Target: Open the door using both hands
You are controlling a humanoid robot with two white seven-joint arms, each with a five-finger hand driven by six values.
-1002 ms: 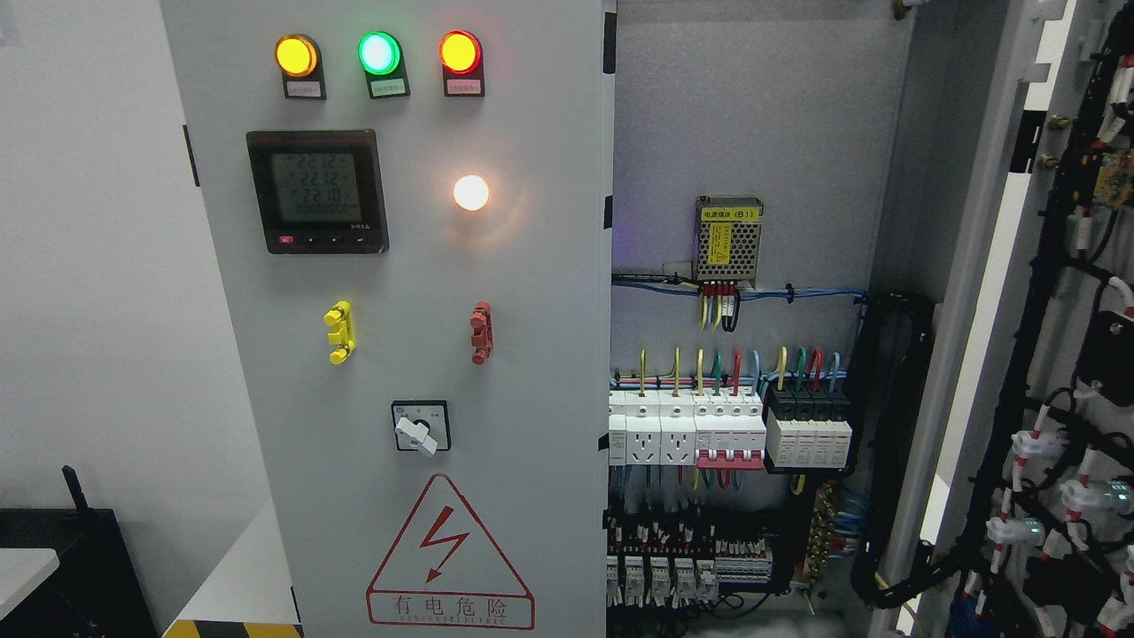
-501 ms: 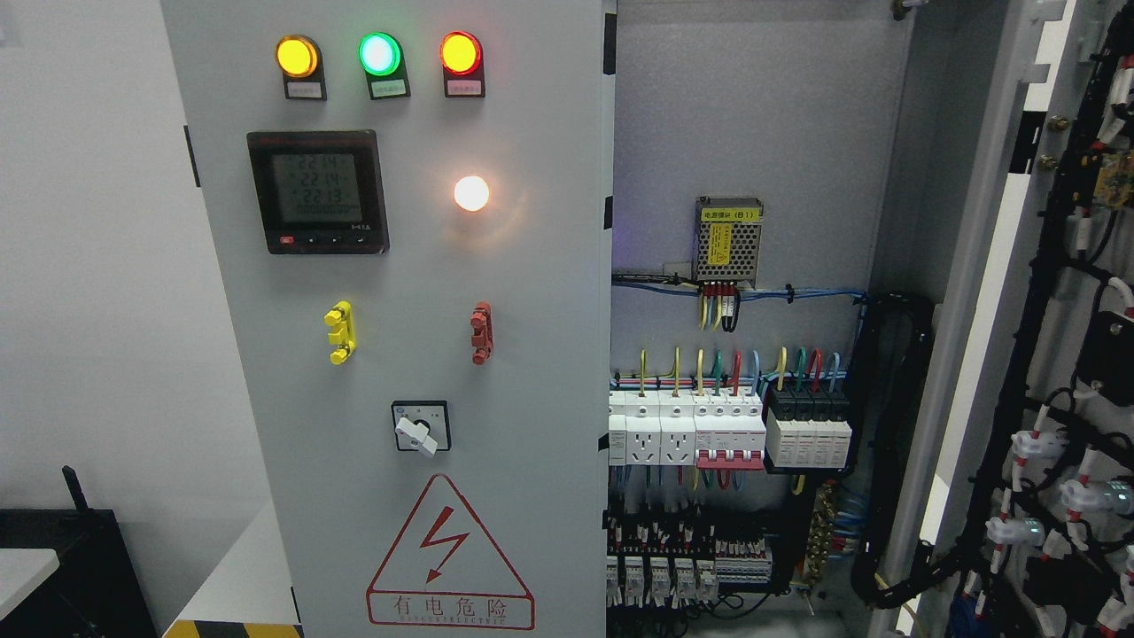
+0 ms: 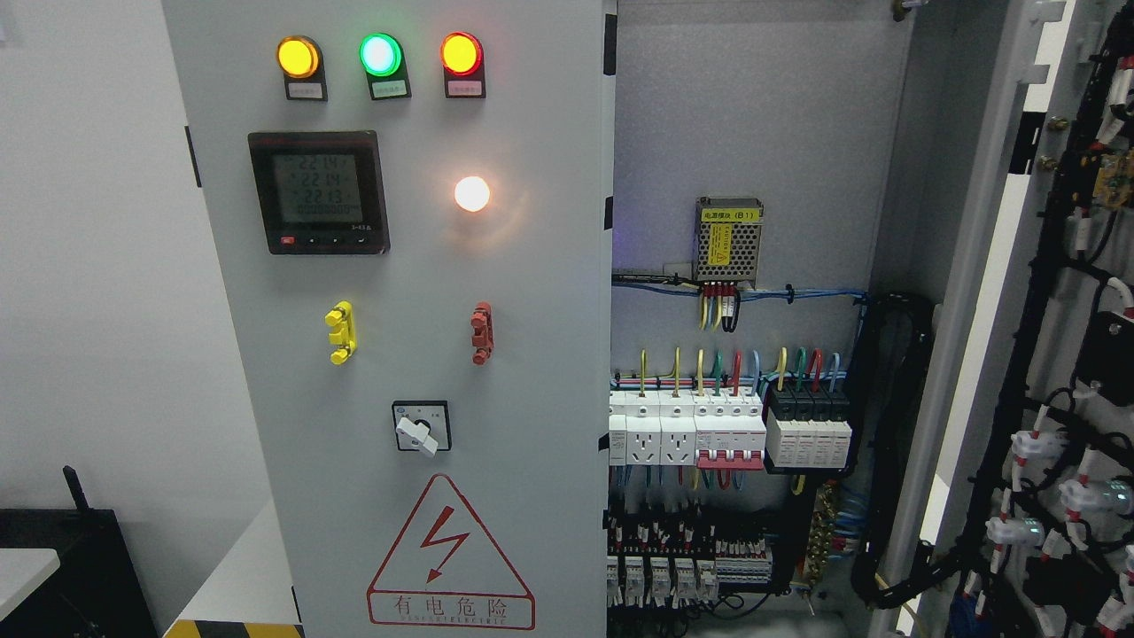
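1. We see neither of our hands, so we cannot tell their state.
2. The left door (image 3: 399,354) stands closed.
3. The right door (image 3: 1054,354) hangs open, exposing the circuit breakers (image 3: 700,430).

The left cabinet door (image 3: 532,292) is seen as smooth, matt grey painted metal. The three indicator lamps (image 3: 379,54) are capped in glossy translucent plastic. The digital meter (image 3: 318,192) is framed in matt black plastic with a glossy screen. The power supply (image 3: 728,239) is cased in perforated bare metal. The socket modules (image 3: 660,434) are moulded in smooth white plastic.
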